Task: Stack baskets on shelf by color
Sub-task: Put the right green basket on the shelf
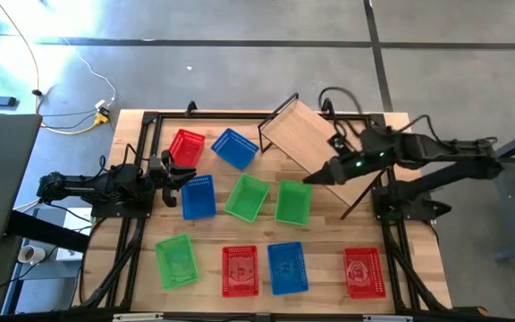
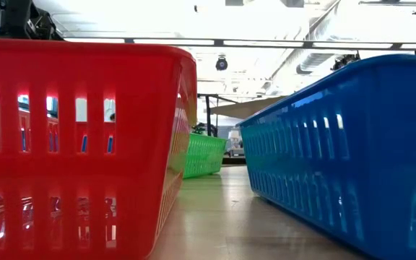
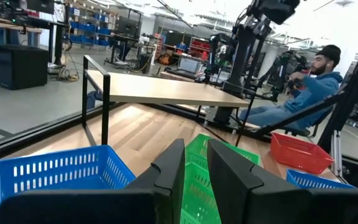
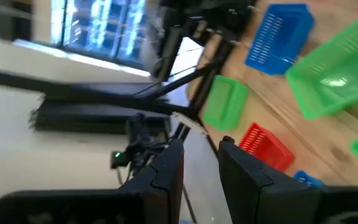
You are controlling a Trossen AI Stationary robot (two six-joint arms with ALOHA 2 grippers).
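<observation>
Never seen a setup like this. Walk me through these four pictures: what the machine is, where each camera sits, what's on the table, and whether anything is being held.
This is a two-armed robot at a wooden table. One picture looks straight down from above; one sits at table-top height, right behind a red and a blue basket; the other two come from cameras on each arm's wrist.

Nine small plastic baskets lie scattered, three red, three blue, three green, none stacked yet: for example a red basket and a blue basket at the far side, and a green basket in the near row.

The right gripper is at the shelf, a light wood plank on a black frame that stands skewed on the table; the gripper is part open and holds nothing.

The left gripper waits beside another blue basket, its fingers nearly together, holding nothing.
</observation>
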